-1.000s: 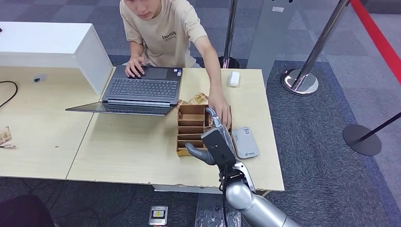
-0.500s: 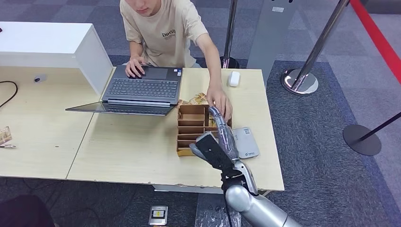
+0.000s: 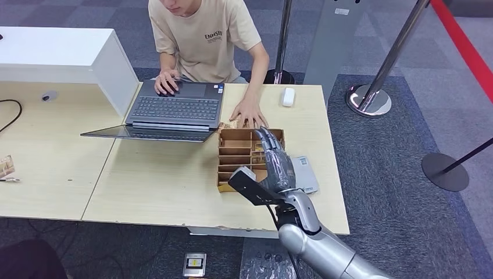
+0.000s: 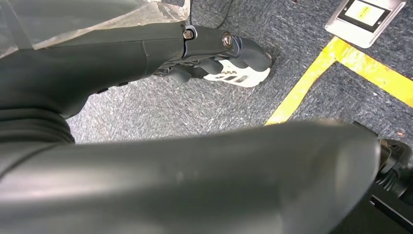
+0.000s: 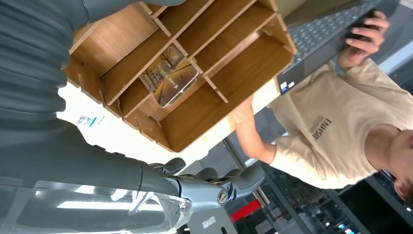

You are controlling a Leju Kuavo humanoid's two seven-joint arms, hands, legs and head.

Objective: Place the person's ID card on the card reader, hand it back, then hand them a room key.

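Observation:
My right hand hovers over the right side of the wooden compartment box, fingers stretched out and thumb apart, holding nothing. In the right wrist view a picture-printed card lies in one slot of the box, with my fingertips beside it and apart from it. The grey card reader lies just right of the box, partly hidden by my hand. The person's hand rests flat on the table by some loose cards. My left hand hangs over the floor, loosely bent and holding nothing.
An open laptop sits left of the box, the person's other hand on it. A white mouse lies at the far edge of the table. Stanchion posts stand to the right. A small device lies on the floor.
The person's hand has drawn back from the box to the table by the laptop. My right hand has turned and reached further forward over the box.

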